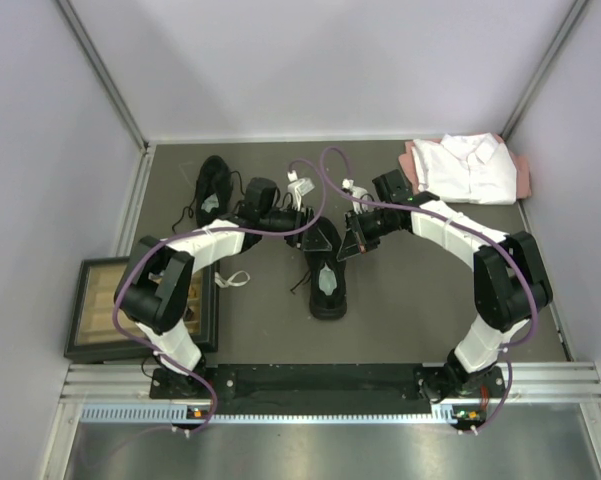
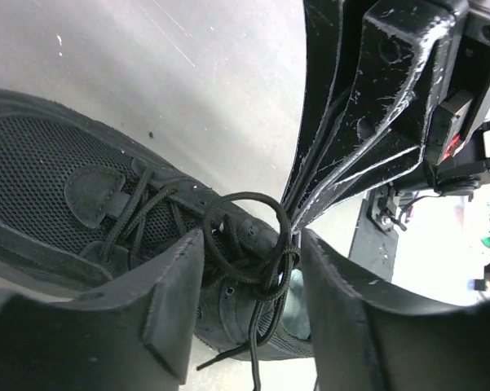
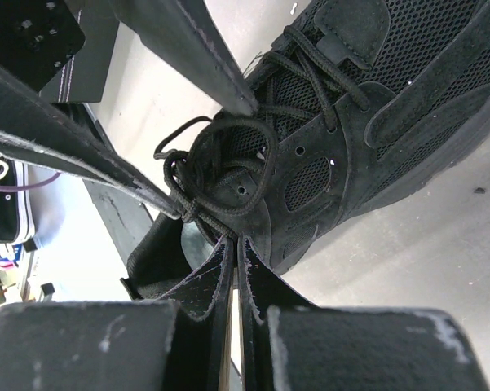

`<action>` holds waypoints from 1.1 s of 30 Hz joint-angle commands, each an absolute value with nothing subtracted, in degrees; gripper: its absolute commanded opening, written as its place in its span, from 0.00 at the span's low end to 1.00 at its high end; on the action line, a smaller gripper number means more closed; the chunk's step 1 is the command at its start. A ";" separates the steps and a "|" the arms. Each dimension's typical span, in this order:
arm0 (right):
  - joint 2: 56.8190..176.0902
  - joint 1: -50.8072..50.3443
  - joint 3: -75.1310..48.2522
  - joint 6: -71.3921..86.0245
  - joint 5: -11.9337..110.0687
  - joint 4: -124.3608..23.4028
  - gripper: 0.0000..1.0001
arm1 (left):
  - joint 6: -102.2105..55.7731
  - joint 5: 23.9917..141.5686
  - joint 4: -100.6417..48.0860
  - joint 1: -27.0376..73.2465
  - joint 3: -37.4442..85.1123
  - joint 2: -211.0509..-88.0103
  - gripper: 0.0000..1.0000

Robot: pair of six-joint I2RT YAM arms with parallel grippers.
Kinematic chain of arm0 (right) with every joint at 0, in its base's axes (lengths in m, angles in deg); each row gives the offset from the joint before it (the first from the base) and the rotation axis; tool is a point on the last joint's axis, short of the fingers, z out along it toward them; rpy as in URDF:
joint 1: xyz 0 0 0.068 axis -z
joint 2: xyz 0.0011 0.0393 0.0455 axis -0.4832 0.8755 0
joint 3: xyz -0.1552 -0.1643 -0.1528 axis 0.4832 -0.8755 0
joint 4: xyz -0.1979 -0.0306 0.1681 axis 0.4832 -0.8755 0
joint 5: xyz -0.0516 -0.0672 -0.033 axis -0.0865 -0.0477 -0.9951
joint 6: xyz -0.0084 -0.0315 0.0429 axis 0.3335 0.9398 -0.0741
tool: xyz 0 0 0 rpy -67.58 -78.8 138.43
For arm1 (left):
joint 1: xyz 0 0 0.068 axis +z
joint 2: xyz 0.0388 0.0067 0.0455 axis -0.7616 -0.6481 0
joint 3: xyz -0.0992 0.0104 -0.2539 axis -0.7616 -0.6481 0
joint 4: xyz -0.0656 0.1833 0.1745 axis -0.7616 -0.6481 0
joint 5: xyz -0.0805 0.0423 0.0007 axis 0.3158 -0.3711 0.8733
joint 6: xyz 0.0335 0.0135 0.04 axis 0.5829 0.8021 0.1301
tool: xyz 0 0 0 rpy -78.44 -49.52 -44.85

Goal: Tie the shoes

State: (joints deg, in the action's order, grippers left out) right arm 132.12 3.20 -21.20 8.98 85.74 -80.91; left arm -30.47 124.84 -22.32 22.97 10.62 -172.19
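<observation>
One black shoe (image 1: 327, 285) with a pale grey insole lies at the table's middle, toe away from me. It also shows in the left wrist view (image 2: 57, 187) and the right wrist view (image 3: 375, 106). Its laces form a loop (image 2: 257, 196) and a knot (image 3: 183, 208) above the tongue. My left gripper (image 1: 318, 238) is open, and its fingers (image 2: 167, 309) straddle the loop without pinching it. My right gripper (image 3: 236, 243) is shut on the lace just beside the knot, and it meets the left gripper (image 2: 249, 252) over the shoe. The second black shoe (image 1: 212, 188) lies at the back left.
A folded white shirt (image 1: 470, 165) on a pink cloth lies at the back right corner. A black-framed box (image 1: 105, 300) with a tan inside sits at the left edge, with a small white strip (image 1: 235, 278) beside it. Pale walls close the back and sides.
</observation>
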 commanded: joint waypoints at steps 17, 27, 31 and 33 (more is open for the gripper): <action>129.33 3.41 -21.05 8.77 86.87 -78.71 0.00 | -31.68 127.69 -20.38 22.53 11.52 -171.86 0.49; 129.50 3.50 -20.87 8.77 86.87 -78.62 0.00 | -27.64 126.64 -24.34 22.36 12.22 -172.12 0.54; 129.50 3.50 -20.87 8.42 87.04 -78.54 0.00 | -27.20 126.64 -24.34 22.27 11.87 -172.21 0.49; 129.42 3.58 -20.87 8.33 87.13 -78.54 0.00 | -27.28 126.46 -23.99 22.36 12.04 -172.39 0.36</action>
State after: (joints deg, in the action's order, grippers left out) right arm 132.08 3.20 -21.20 8.63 85.74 -80.73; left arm -28.76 126.09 -24.11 22.49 10.62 -172.45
